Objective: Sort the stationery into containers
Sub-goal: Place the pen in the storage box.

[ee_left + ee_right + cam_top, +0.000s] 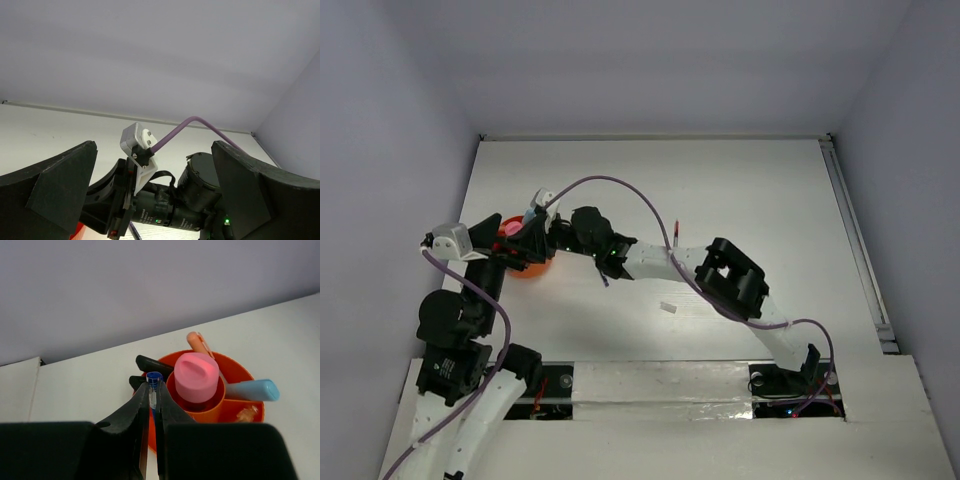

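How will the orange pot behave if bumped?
Probably light plastic, so the orange pot may slide on the smooth white table. It looks wide and low, so tipping seems unlikely, though the tall pink-capped tube and leaning orange marker raise its load.

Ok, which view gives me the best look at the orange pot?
Right wrist: the orange pot sits close and open to the lens, its compartments and the pink-capped tube clear. Top view shows only a partly covered orange patch; left wrist shows only a red sliver at the bottom edge.
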### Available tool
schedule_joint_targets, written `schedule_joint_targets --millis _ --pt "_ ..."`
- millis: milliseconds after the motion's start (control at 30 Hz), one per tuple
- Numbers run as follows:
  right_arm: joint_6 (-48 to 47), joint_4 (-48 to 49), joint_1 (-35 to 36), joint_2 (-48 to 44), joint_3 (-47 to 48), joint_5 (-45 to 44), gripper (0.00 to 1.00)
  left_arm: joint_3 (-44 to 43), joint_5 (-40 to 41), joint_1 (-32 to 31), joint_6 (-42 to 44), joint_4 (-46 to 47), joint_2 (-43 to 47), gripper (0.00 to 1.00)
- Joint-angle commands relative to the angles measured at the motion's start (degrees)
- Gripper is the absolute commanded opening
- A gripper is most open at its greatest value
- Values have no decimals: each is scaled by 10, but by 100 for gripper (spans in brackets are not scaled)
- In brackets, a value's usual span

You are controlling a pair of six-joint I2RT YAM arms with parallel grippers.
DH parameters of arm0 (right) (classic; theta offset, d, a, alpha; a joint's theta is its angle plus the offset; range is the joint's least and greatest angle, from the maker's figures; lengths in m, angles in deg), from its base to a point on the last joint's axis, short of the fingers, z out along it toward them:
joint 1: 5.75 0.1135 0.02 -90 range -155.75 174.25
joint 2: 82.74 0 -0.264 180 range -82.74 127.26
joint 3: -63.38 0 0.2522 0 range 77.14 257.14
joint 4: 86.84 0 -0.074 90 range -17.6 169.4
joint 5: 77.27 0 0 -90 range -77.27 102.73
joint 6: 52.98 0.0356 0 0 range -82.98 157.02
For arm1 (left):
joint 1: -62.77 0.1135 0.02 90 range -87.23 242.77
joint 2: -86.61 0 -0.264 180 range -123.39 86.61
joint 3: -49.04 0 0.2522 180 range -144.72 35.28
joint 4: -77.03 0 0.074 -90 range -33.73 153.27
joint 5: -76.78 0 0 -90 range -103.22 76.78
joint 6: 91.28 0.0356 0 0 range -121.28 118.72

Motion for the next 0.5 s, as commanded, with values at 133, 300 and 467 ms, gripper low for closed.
schedule_joint_targets --millis 133,300,467 --pt "29 66 6 -37 -42 -81 0 4 -19 13 -6 35 -17 99" --pt "84 85 -10 -47 -74 -117 0 5 -22 18 -7 37 -20 99" --pt "113 85 -15 -55 -86 -139 0 4 -29 24 -8 37 -28 99"
